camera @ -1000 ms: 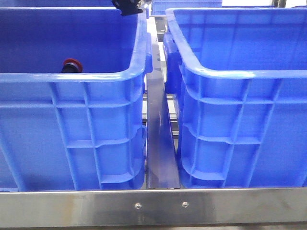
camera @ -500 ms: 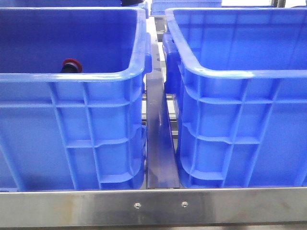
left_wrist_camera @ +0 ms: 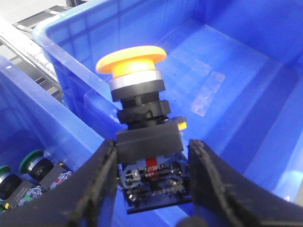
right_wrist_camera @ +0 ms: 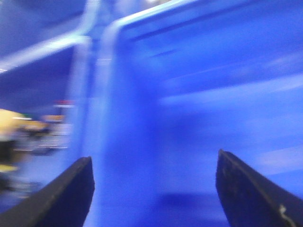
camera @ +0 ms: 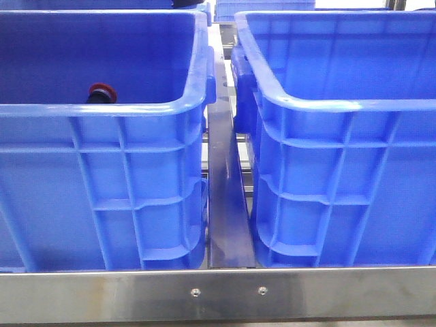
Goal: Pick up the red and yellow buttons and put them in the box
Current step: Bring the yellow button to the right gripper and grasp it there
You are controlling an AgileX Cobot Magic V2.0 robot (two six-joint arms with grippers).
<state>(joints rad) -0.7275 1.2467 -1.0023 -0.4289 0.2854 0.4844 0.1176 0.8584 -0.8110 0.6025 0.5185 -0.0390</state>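
Note:
My left gripper point(left_wrist_camera: 152, 153) is shut on the yellow button point(left_wrist_camera: 134, 60), a push-button with a yellow-orange mushroom cap, silver collar and dark body, held over the inside of a blue box point(left_wrist_camera: 227, 80). A red button point(camera: 101, 91) with a dark body lies inside the left blue box point(camera: 102, 109) in the front view, near its front wall. The right blue box point(camera: 340, 102) stands beside it. My right gripper point(right_wrist_camera: 154, 177) is open and empty, close to a blue box wall point(right_wrist_camera: 199, 85); that view is blurred. Neither gripper shows in the front view.
A metal rail point(camera: 225, 197) runs between the two boxes. A steel bar point(camera: 218, 294) crosses the front edge. In the left wrist view a neighbouring crate holds green-capped buttons point(left_wrist_camera: 32, 161). Blurred objects point(right_wrist_camera: 28, 132) lie beyond the box wall in the right wrist view.
A dark arm part at the top of the front view, over the left box's far rim, has moved up almost out of sight. The red button has not moved.

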